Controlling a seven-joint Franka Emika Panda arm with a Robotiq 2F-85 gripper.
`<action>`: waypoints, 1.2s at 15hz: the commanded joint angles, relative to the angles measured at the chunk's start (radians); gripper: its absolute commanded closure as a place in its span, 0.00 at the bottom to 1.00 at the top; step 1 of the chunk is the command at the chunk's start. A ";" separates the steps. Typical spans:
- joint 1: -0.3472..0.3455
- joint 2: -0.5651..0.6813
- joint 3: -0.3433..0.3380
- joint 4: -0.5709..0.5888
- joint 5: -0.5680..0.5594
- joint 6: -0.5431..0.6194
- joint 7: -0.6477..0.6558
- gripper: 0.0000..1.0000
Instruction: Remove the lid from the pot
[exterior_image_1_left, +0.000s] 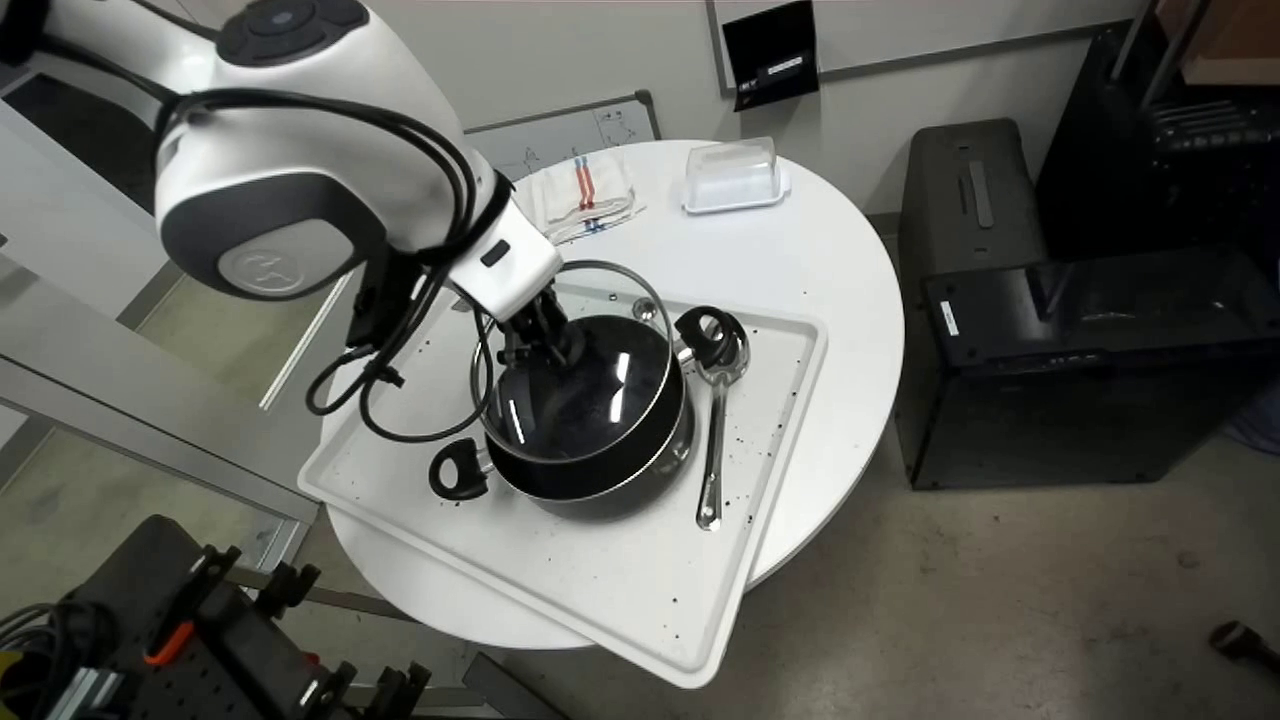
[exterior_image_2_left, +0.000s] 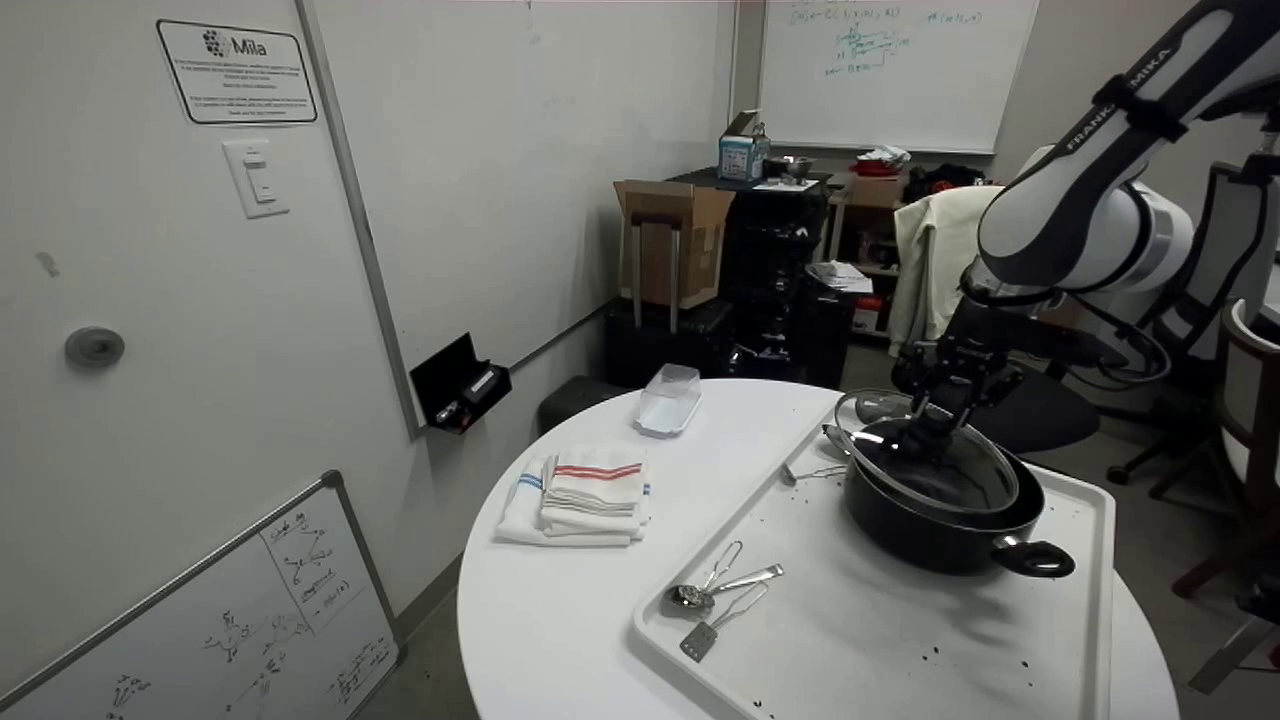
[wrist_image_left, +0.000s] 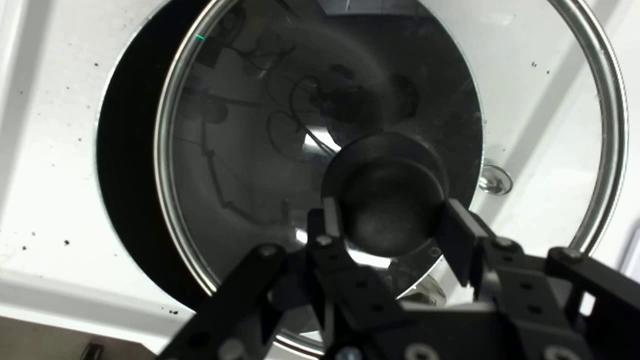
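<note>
The glass lid (exterior_image_1_left: 620, 430) has a metal rim and a dark centre knob (wrist_image_left: 390, 200). My gripper (wrist_image_left: 395, 215) is shut on that knob, one finger on each side. In both exterior views the gripper (exterior_image_1_left: 555, 345) (exterior_image_2_left: 930, 435) points down at the lid's middle. The lid (exterior_image_2_left: 975, 470) is above the black pot (exterior_image_2_left: 900, 535), shifted sideways and tilted. I cannot tell whether its lower edge touches the pot's rim. In the wrist view a crescent of the dark pot interior (wrist_image_left: 127, 165) shows beside the lid's rim.
The pot stands on a white tray (exterior_image_1_left: 640, 610) on a round white table (exterior_image_1_left: 850, 300). A metal ladle (exterior_image_1_left: 712, 460) lies beside the pot. Small utensils (exterior_image_2_left: 715, 600) lie in a tray corner. Folded towels (exterior_image_2_left: 590, 495) and a clear-lidded dish (exterior_image_2_left: 668, 400) stand on the table.
</note>
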 joint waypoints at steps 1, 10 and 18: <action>0.053 -0.090 -0.031 -0.050 -0.084 0.006 0.023 0.76; 0.213 -0.111 -0.069 -0.033 -0.359 -0.044 0.027 0.76; 0.327 -0.086 -0.030 -0.014 -0.539 -0.126 -0.004 0.76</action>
